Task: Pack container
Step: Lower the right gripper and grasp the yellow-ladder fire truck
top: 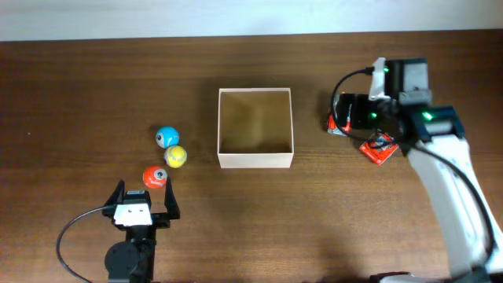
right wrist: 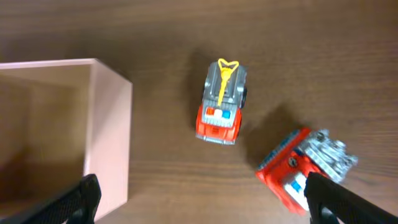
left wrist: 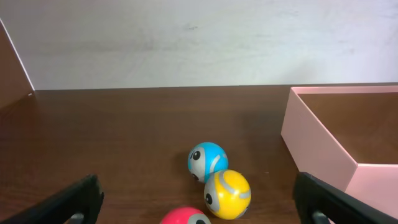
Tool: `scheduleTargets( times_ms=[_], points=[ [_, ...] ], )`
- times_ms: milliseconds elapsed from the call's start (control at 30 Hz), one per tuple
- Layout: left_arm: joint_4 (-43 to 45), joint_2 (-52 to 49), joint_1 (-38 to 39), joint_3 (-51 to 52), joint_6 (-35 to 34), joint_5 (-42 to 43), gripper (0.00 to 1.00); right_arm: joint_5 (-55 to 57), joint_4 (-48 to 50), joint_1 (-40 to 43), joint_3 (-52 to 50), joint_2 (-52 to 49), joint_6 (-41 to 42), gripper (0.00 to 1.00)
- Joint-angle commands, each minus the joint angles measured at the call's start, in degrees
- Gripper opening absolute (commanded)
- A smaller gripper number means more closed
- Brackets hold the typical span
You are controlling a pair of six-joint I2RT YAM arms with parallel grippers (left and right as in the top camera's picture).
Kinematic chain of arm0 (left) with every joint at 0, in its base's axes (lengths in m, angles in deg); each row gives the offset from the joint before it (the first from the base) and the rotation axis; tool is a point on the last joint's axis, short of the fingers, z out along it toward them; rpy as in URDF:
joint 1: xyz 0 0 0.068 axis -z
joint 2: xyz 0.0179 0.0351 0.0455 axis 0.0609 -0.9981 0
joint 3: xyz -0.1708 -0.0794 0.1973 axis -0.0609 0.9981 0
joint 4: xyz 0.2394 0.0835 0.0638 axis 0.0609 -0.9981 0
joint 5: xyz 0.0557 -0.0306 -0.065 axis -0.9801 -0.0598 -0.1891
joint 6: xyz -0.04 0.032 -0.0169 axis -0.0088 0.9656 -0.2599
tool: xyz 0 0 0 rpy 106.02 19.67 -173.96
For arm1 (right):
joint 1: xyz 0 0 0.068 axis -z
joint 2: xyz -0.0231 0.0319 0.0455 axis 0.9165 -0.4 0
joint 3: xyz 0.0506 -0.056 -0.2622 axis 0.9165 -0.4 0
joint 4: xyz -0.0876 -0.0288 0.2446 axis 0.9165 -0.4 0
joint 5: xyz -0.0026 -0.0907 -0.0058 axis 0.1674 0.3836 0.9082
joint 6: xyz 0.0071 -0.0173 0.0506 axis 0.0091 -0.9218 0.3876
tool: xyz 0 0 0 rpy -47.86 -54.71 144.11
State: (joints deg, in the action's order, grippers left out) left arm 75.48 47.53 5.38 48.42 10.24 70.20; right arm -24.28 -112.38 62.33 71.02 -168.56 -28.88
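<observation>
Both spread: left gripper point(top: 145, 191), right gripper point(right wrist: 205, 199); red ball point(left wrist: 185, 216) half cropped, not touching yellow ball point(left wrist: 227, 194)

Left gripper point(top: 145, 191) and right gripper point(top: 337, 116) both hold their fingers spread wide.

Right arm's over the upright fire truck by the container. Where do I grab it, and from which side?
Come from above and close the fingers across the red flanks of the fire truck, mid-body. It stands on its wheels, its flanks look flat and parallel, and the yellow arm lies lengthwise on the roof, so a sideways pinch should clear it.
</observation>
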Motion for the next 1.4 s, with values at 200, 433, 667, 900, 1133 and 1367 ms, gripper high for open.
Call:
scheduleTargets(
  times_ms=[200, 433, 667, 900, 1133, 1367],
  points=[
    [0.1, 0.4, -0.3, 0.3, 0.9, 0.6, 0.99, 9.5, 8.4, 0.4, 1.1, -12.0, -0.9, 0.98],
    [0.1, 0.4, -0.3, 0.3, 0.9, 0.6, 0.99, 10.4, 15.9, 0.4, 1.1, -16.7, -5.5, 0.98],
    [0.1, 0.4, -0.3, 0.3, 0.9, 0.6, 0.99, 10.2, 17.6, 0.4, 1.0, -20.2, -5.1, 0.98],
    [0.1, 0.4, -0.3, 0.3, 0.9, 0.6, 0.99, 9.3, 18.8, 0.4, 1.0, -25.4, -4.4, 0.96],
    [0.1, 0.4, -0.3, 0.3, 0.9, 0.6, 0.99, 9.2, 22.4, 0.4, 1.0, -28.7, 4.3, 0.94],
    [0.1, 0.4, -0.3, 0.3, 0.9, 0.6, 0.99, 10.2, 23.5, 0.4, 1.0, -30.5, 9.9, 0.88]
  ],
)
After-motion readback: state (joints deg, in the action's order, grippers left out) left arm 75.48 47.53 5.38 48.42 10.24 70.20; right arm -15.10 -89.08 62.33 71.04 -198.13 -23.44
